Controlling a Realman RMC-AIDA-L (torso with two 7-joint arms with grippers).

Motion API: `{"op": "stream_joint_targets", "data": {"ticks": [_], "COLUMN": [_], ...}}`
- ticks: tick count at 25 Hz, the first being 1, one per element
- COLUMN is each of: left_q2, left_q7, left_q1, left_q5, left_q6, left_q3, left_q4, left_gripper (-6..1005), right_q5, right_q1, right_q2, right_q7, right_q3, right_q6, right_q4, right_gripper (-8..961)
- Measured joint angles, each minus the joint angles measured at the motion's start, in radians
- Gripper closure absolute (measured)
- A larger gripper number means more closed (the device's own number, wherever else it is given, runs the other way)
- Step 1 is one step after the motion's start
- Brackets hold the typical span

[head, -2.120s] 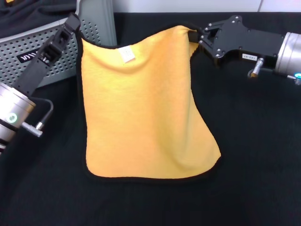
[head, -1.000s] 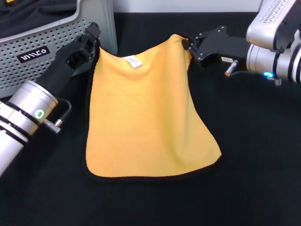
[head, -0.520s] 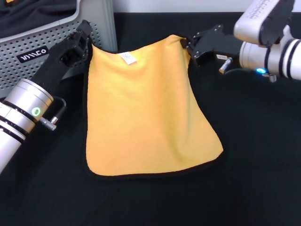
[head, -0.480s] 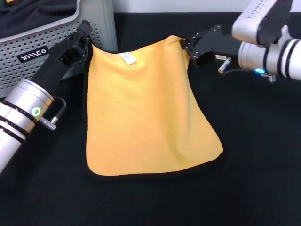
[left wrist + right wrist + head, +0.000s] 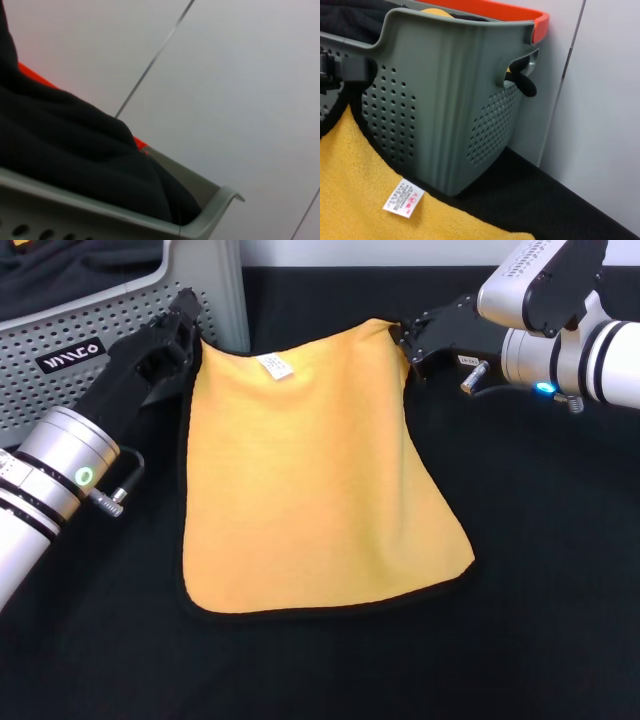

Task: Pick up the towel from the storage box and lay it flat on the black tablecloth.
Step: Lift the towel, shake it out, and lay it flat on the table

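Under everything you've got the black tablecloth (image 5: 540, 570), matte, covering the whole work surface up to a pale wall at the far edge. Far left sits the storage box (image 5: 90, 335), grey, perforated walls, black logo label facing you; dark fabric is piled inside it, and the right wrist view shows an orange rim (image 5: 485, 7) just behind it. On the cloth, just right of the box, you see the towel (image 5: 310, 480), orange-yellow face up, thin black edging, white tag (image 5: 273, 365) near its far edge. Its near part lies on the tablecloth; the two far corners are pulled up and apart.

Your left gripper (image 5: 185, 325) reaches in from the near left, arm angled toward the box, fingers clamped on the towel's far left corner. Your right gripper (image 5: 405, 340) comes in from the right, arm roughly level, fingers pinched on the far right corner.
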Motion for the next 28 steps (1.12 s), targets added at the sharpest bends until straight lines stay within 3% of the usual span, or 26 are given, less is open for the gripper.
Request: {"op": "stream_joint_targets", "data": {"ticks": [9,17,28], "left_q2": [0.000,0.000,0.000], "left_q7": [0.001,0.014,0.041], "left_q1": [0.000,0.004,-0.012], "left_q5": [-0.002,-0.005,-0.002], "left_q6": [0.000,-0.004,-0.065], "left_q3": [0.000,-0.002,0.001], "left_q4": [0.000,0.000,0.000], "left_gripper": [983,983,983], "right_q5": [-0.005,-0.005,0.002], "right_q1": [0.031,0.117,0.100], "right_q2": [0.000,0.000,0.000], "right_q7": [-0.003,0.048,0.059], "right_q3": [-0.016,-0.134,-0.125], "right_q6": [0.036,0.090,0.152], "right_q4": [0.001,0.062,0.080], "right_gripper": [908,905,901]}}
